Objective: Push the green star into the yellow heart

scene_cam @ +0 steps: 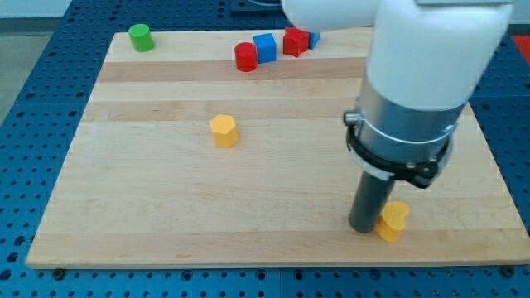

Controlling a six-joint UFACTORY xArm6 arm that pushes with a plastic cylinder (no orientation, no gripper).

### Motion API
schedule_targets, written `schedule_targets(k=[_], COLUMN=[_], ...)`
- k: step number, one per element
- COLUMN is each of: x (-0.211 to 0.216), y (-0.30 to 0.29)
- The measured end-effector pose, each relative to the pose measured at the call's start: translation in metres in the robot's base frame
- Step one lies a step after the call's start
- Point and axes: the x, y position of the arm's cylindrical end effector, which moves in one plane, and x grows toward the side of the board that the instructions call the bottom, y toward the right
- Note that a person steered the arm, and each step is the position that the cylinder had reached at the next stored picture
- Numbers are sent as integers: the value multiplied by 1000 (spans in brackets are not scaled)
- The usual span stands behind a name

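A green block point(141, 37) stands at the board's top left corner; it looks round and I cannot make out a star shape. A yellow block point(392, 222), possibly the heart, lies near the board's bottom right edge. My tip point(363, 228) rests on the board directly left of this yellow block and touches it or nearly so. The green block is far from my tip, across the board to the upper left. The arm's white and grey body hides part of the board's right side.
A second yellow block point(223, 131), roughly hexagonal, sits left of centre. At the top centre are a red cylinder point(245, 57), a blue cube point(265, 47), a red block point(295, 41) and a blue piece point(313, 38) behind it. The wooden board point(149, 207) lies on a blue perforated table.
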Motion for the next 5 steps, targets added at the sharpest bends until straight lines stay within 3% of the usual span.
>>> schedule_targets(k=[4,5], x=[2,-23], y=[49,49])
